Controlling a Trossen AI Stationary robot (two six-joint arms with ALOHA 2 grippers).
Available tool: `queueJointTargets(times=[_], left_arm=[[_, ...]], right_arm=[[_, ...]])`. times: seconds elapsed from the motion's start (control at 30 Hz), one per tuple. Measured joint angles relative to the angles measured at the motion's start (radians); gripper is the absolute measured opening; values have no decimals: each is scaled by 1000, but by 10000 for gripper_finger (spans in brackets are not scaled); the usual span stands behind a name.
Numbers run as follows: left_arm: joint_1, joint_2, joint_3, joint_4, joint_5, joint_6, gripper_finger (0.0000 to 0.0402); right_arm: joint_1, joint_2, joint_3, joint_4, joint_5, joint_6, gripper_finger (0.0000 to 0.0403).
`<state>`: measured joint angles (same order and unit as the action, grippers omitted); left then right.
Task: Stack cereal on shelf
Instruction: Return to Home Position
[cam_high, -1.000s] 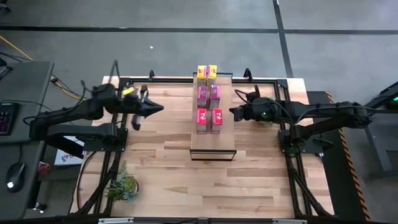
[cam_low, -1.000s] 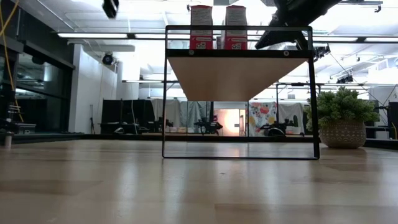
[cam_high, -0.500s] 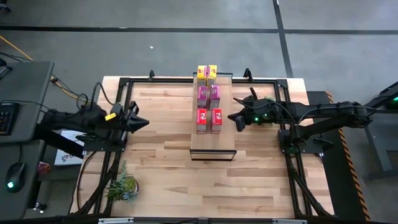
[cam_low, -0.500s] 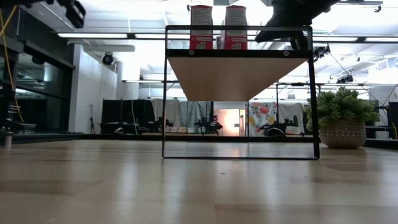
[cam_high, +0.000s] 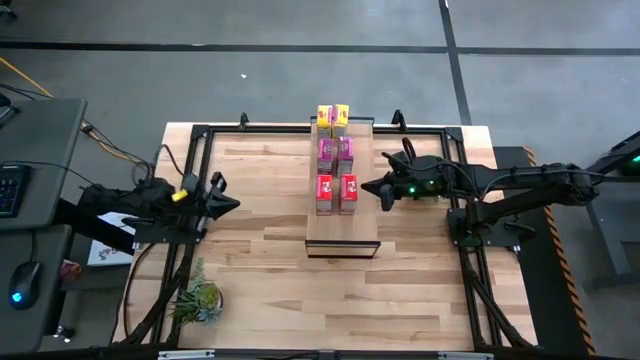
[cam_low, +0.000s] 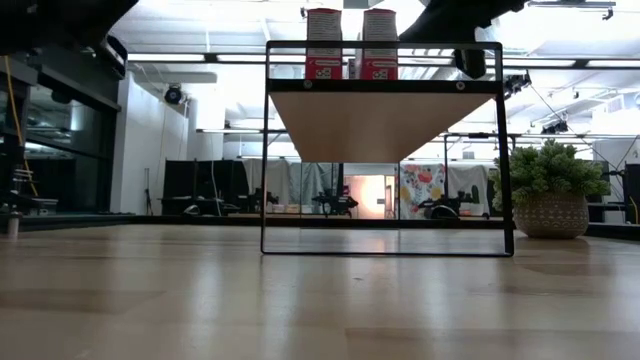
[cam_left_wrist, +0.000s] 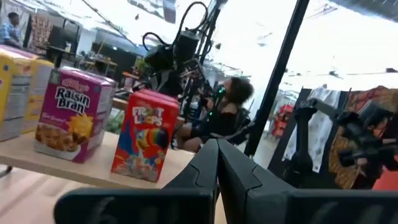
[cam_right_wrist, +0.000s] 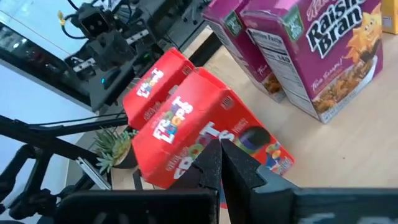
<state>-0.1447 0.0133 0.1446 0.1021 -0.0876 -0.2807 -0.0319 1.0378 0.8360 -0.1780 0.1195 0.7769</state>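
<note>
Table: light wood, with a dark frame around it.

Shelf: stands at mid-table. All six cereal boxes are upright on its plank top in three side-by-side pairs. The end nearest the low camera is bare.

Right arm: reaches in from the right edge. Left arm: folded back over the left edge, well apart from the shelf.

Boxes: the yellow boxes are at the far end, the Raisin Bran boxes in the middle, and the Froot Loops boxes closest to the bare end. Each pair looks squared up.

Right gripper: fingers pressed together, holding nothing, tip just beside the right-hand Froot Loops box. Left gripper: fingers also pressed together and empty, pointing toward the shelf from a distance.

Potted plant: near-left corner, clear of both arms.

Risk, my judgement: the stacking looks complete, so the only hazard is the retreat.
- The right gripper is the concern. Any swing toward the shelf, or a drop onto its dark edge, could clip the nearest red box.
- These boxes are light and tall, so one tipping would likely take its partner with it.
- A knock to the frame could shake all three pairs.
- The left arm's risk looks low.
</note>
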Motion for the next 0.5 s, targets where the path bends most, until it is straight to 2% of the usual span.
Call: queueJointTargets(times=[0.2,0.5], left_arm=[[3,-11,-134,129,-5,-58,0],[9,20,-133,-77,-20,-75,0]], right_arm=[[0,-29,0,-13,-28,-23,0],[59,-191,0,-75,-23,-170,0]])
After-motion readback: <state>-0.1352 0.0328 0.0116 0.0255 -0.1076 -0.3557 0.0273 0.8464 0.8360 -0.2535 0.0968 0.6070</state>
